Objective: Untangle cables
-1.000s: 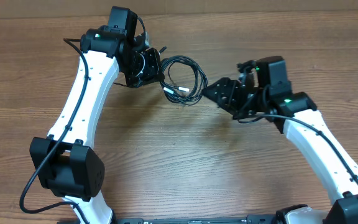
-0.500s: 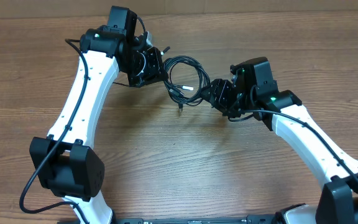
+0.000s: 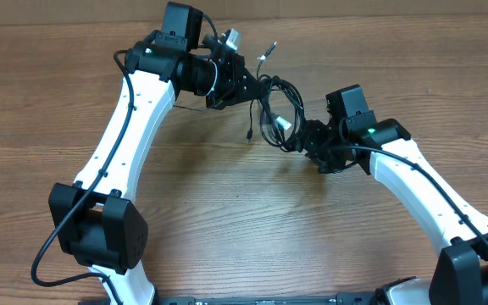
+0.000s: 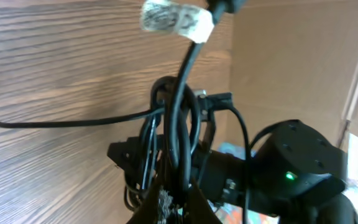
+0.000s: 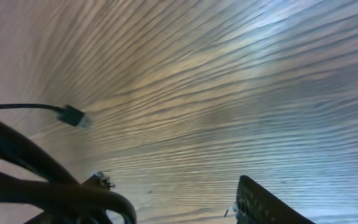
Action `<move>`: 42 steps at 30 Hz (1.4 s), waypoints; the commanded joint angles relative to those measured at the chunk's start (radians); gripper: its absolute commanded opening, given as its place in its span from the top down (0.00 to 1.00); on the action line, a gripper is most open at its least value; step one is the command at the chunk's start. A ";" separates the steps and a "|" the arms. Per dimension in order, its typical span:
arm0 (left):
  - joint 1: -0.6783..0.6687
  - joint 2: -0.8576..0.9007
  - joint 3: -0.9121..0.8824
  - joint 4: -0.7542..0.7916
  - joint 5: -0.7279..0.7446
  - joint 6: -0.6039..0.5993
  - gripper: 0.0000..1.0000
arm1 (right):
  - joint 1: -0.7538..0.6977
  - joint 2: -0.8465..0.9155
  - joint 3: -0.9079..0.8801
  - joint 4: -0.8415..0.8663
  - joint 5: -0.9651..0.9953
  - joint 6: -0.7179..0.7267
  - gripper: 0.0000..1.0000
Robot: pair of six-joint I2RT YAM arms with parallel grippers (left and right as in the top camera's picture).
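Since a second ago the left gripper (image 3: 246, 82) has swung up and to the right, carrying the cables (image 3: 282, 102) with it. The coil, which hung midway between the two arms, now sits further right and is pulled into a tighter, taller bunch. A tag (image 3: 231, 38) on one cord, earlier low in the coil, is still low in the coil, and a plug (image 3: 269, 51) sticks up beside the left gripper. One loose end (image 3: 250, 131) dangles below the bunch over the table (image 3: 227, 220).

The right gripper (image 3: 305, 135), which was already close beside the coil, has moved down and now meets the coil's lower right edge.

The left gripper is clenched on the cables: in its wrist view several strands run down into its closed fingertips.

The right gripper is released, its jaws apart with bare wood showing between them. In its wrist view the cables cross at the lower left, by one jaw, and the other finger (image 5: 272, 208) stands clear at the lower right. Whether a strand lies between the jaws I cannot tell.
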 commanded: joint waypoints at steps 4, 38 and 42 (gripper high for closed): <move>0.056 -0.012 0.017 0.032 -0.034 0.010 0.96 | 0.002 0.003 0.005 -0.057 0.051 -0.143 0.28; 0.099 -0.012 0.016 -0.196 0.137 0.660 0.96 | -0.009 0.006 0.255 -0.063 -0.254 -0.298 0.33; 0.082 -0.011 0.014 -0.286 0.137 0.898 0.96 | -0.008 0.006 0.255 -0.018 -0.357 -0.341 0.33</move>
